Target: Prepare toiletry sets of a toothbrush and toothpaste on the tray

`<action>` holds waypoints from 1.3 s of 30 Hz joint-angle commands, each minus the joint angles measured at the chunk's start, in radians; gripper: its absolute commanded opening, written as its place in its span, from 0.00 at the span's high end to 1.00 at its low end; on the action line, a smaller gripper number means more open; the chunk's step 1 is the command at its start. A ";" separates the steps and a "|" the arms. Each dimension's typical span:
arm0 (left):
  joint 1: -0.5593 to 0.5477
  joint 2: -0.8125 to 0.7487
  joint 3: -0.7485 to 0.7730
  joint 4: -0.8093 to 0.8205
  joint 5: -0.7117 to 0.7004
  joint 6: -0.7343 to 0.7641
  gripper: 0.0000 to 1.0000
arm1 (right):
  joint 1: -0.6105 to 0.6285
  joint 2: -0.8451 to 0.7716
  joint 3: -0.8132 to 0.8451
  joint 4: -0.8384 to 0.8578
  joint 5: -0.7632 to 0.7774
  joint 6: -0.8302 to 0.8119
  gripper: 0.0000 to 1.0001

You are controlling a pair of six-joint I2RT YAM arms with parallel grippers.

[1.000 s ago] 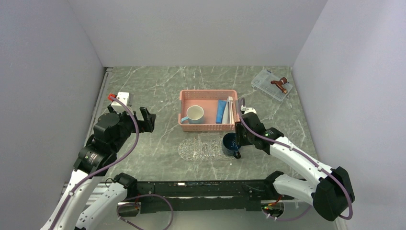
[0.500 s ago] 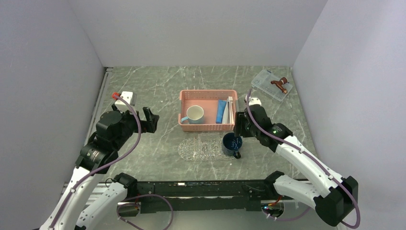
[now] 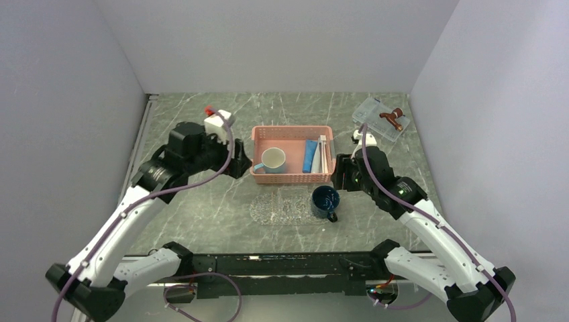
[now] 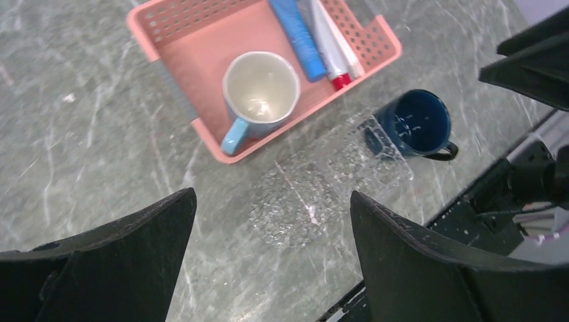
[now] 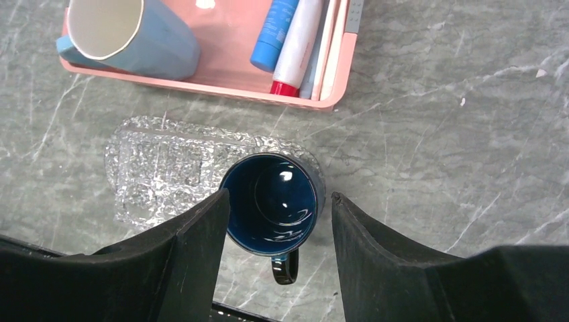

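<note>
The clear tray (image 3: 285, 206) lies on the table in front of the pink basket (image 3: 292, 129). A blue toothpaste tube (image 3: 310, 155) and whitish toothbrushes (image 3: 324, 154) lie along the basket's right side. They also show in the right wrist view: the tube (image 5: 274, 30) and the toothbrushes (image 5: 329, 47), with the tray (image 5: 161, 171) below. My left gripper (image 3: 238, 168) is open and empty at the basket's left side. My right gripper (image 3: 336, 176) is open and empty at the basket's front right corner.
A dark blue mug (image 3: 325, 201) stands at the tray's right end, below my right gripper (image 5: 279, 196). A light blue mug (image 3: 274, 159) and a white tube with a red cap (image 5: 295, 47) are in the basket. A small clear box (image 3: 380, 119) sits at the back right.
My right gripper has risen from the dark blue mug. My left arm has swung from the left side over to the basket's left side.
</note>
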 commanded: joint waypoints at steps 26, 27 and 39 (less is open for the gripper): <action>-0.110 0.786 0.565 -0.194 -0.075 0.341 0.31 | -0.003 -0.139 -0.054 0.005 -0.125 -0.025 0.40; -0.111 0.800 0.569 -0.192 -0.080 0.342 0.31 | -0.002 -0.141 -0.057 0.004 -0.125 -0.024 0.40; -0.110 0.942 0.624 -0.178 -0.085 0.358 0.37 | -0.003 -0.185 -0.086 -0.008 -0.144 -0.010 0.40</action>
